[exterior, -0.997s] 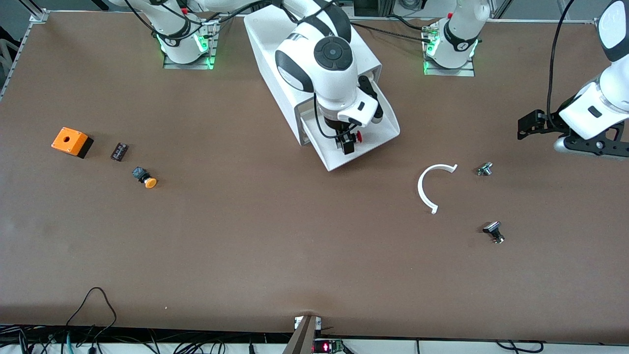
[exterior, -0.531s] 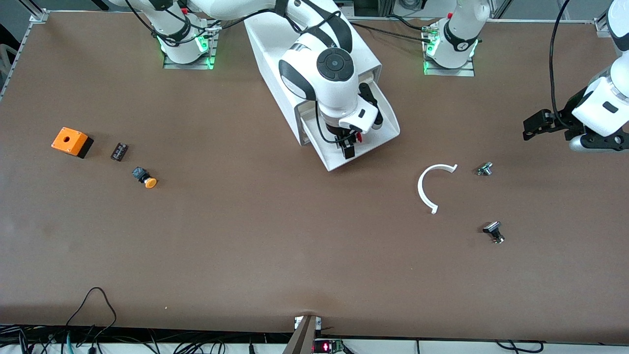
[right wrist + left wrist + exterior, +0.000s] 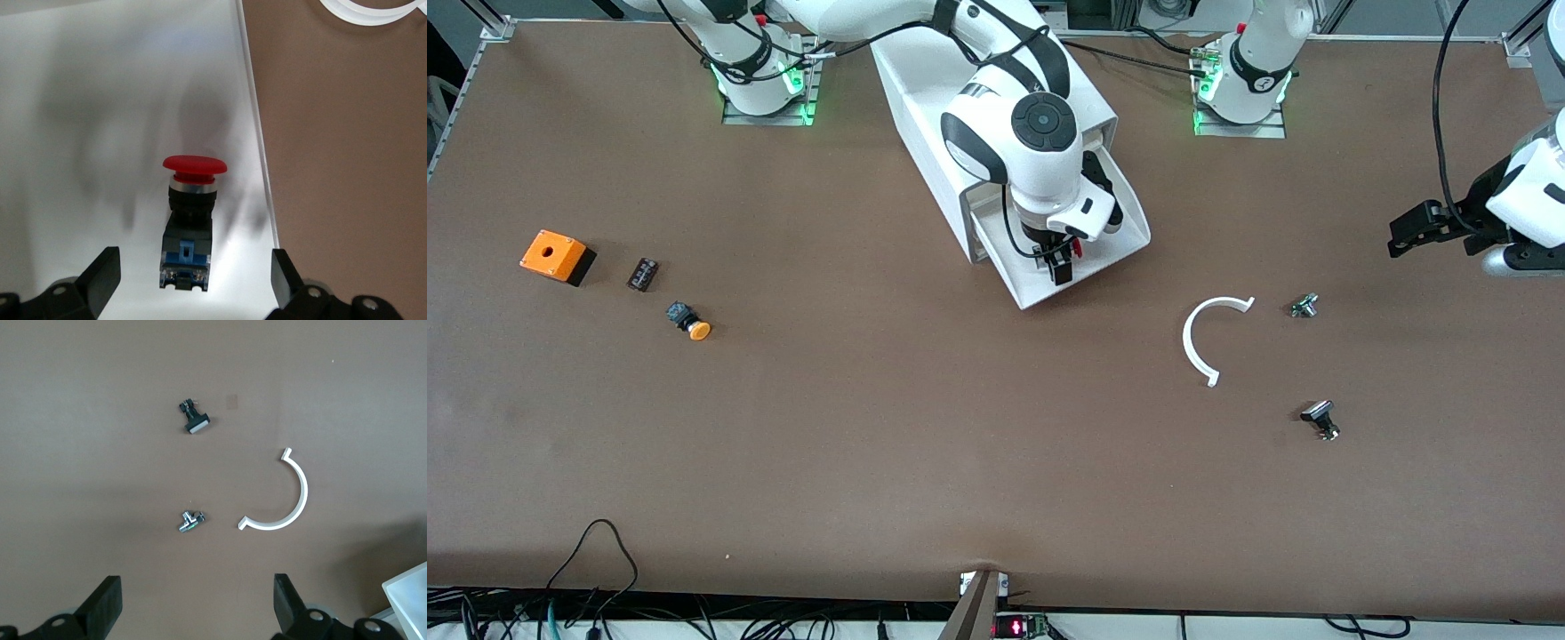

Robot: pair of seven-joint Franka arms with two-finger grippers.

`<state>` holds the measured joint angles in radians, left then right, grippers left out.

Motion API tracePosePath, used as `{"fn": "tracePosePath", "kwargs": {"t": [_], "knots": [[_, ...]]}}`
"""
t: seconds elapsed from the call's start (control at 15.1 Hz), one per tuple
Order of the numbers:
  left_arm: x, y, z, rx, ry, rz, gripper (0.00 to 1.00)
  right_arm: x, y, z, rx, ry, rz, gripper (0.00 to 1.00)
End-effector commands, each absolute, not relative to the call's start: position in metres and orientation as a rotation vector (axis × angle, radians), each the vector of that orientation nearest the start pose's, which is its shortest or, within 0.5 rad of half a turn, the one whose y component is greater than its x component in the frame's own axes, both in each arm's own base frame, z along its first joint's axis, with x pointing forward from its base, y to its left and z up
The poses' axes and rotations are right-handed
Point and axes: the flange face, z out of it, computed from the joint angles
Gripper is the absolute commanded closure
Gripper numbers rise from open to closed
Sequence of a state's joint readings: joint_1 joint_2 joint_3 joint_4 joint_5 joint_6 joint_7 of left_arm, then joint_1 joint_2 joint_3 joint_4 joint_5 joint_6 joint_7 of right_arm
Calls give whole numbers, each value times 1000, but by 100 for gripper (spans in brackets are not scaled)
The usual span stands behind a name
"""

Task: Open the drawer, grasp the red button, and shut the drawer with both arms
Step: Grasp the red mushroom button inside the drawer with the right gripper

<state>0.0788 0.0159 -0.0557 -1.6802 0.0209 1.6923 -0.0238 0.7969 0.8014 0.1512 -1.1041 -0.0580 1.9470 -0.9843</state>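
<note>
The drawer (image 3: 1116,244) stands pulled out of the white cabinet (image 3: 925,89). The button (image 3: 189,220) lies on the drawer's white floor (image 3: 100,100), with a red cap and a black-and-blue body. Its red cap peeks out beside the gripper in the front view (image 3: 1077,250). My right gripper (image 3: 1060,260) hangs low over the drawer, open, with one finger on each side of the button's body (image 3: 193,290). My left gripper (image 3: 1412,233) is open and empty in the air over the left arm's end of the table (image 3: 197,613).
A white C-shaped ring (image 3: 1202,342), a small metal part (image 3: 1304,306) and a black part (image 3: 1320,420) lie toward the left arm's end. An orange-capped button (image 3: 690,323), a small dark block (image 3: 643,274) and an orange box (image 3: 556,256) lie toward the right arm's end.
My left arm has drawn back toward its end of the table. My right arm has shifted slightly over the drawer, its gripper staying at the button.
</note>
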Motion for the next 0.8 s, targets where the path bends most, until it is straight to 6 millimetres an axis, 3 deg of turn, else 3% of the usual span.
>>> {"fn": "tracePosePath", "kwargs": {"t": [0.0,0.27,0.33,0.6,0.73], "knots": [[574,19,581,-3109,-88,14,0,480,602,341,1838,2595,70,0],[574,15,579,-3104,-54,21,0,474,609,333,1853,2586,66,0],[574,15,580,-3104,-54,17,0,471,610,333,1852,2577,65,5],[574,15,580,-3105,-54,14,0,469,614,330,1812,2566,67,43],[575,16,579,-3103,-53,12,0,471,614,333,1812,2563,101,54]]}}
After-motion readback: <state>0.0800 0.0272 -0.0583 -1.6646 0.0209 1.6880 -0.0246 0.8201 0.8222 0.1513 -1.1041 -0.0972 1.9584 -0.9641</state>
